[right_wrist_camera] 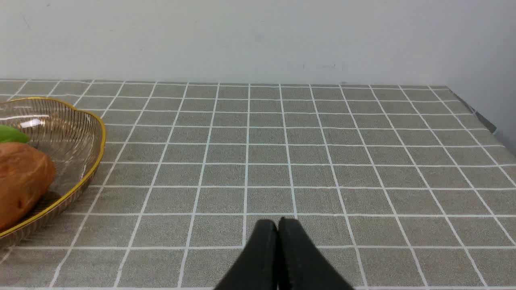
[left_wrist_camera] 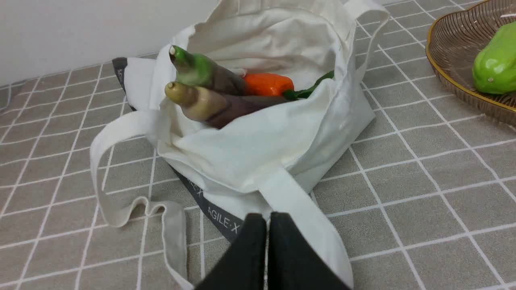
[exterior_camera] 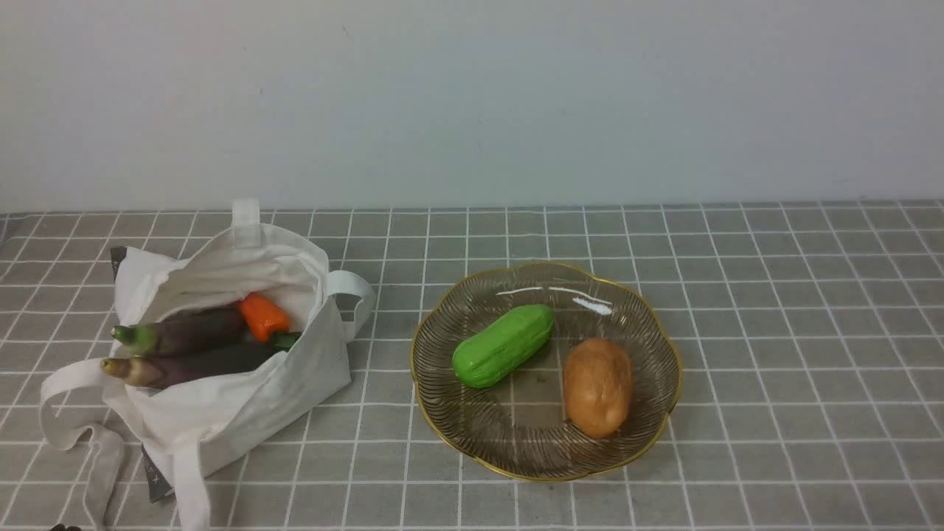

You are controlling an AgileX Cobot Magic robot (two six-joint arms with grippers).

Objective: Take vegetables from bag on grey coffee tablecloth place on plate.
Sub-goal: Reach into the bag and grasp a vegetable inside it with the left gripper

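Note:
An off-white cloth bag [exterior_camera: 243,398] lies open on the left of the grey checked tablecloth [exterior_camera: 774,354]. Inside it lie two long purple eggplants [exterior_camera: 192,330] [left_wrist_camera: 219,110] with green stem ends and a short orange vegetable [exterior_camera: 263,316] [left_wrist_camera: 268,83]. The gold-rimmed glass plate [exterior_camera: 649,324] [left_wrist_camera: 451,56] [right_wrist_camera: 86,141] stands to the bag's right and holds a green cucumber [exterior_camera: 504,344] and a brown potato [exterior_camera: 598,386]. My left gripper [left_wrist_camera: 268,219] is shut and empty, low over the bag's near handle. My right gripper [right_wrist_camera: 278,223] is shut and empty over bare cloth, right of the plate.
The bag's loop handles [exterior_camera: 74,413] trail over the cloth on its left and front. A plain wall [exterior_camera: 472,96] runs along the table's far edge. In the right wrist view the table's right edge [right_wrist_camera: 475,114] shows.

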